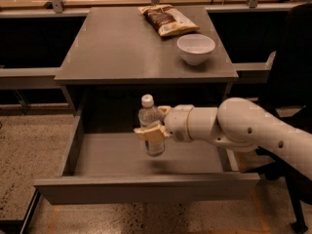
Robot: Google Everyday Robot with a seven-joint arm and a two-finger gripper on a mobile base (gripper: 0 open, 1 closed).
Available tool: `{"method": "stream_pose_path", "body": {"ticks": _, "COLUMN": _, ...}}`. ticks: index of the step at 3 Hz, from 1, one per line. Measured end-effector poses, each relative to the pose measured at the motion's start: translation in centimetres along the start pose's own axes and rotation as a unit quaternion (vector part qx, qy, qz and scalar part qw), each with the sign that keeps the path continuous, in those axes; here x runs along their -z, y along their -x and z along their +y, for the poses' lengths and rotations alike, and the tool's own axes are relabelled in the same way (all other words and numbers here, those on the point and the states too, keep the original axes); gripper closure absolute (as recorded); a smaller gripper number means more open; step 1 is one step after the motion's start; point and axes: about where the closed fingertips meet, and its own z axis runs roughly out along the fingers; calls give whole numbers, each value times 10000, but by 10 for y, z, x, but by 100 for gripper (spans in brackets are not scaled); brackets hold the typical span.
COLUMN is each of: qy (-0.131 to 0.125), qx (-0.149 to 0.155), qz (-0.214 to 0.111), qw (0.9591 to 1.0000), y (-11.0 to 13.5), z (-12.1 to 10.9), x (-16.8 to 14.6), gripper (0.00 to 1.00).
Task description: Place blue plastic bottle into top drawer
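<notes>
The blue plastic bottle (pixel 150 123) is a small clear bottle with a white cap, held upright over the middle of the open top drawer (pixel 117 155). My gripper (pixel 152 132) is around the bottle's middle, reaching in from the right on a white arm (pixel 234 126). The bottle's base hangs a little above the drawer floor. The drawer is pulled far out from under the grey desk (pixel 126 43), and its flat front panel (pixel 146 188) is nearest the camera. The drawer holds nothing else that I can see.
A white bowl (pixel 195 48) and a snack bag (pixel 167 19) lie on the desk top at the back right. A dark chair (pixel 292 82) stands to the right. Speckled floor lies to the left and in front of the drawer.
</notes>
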Motion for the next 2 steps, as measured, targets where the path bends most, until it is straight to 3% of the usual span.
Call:
{"method": "stream_pose_path", "body": {"ticks": 1, "qy": 0, "qx": -143, "qz": 132, "qw": 9998, "y": -30, "z": 4, "x": -4, "gripper": 76}}
{"method": "stream_pose_path", "body": {"ticks": 2, "qy": -158, "qx": -289, "qz": -120, "qw": 9994, "y": -51, "z": -7, "x": -3, "gripper": 53}}
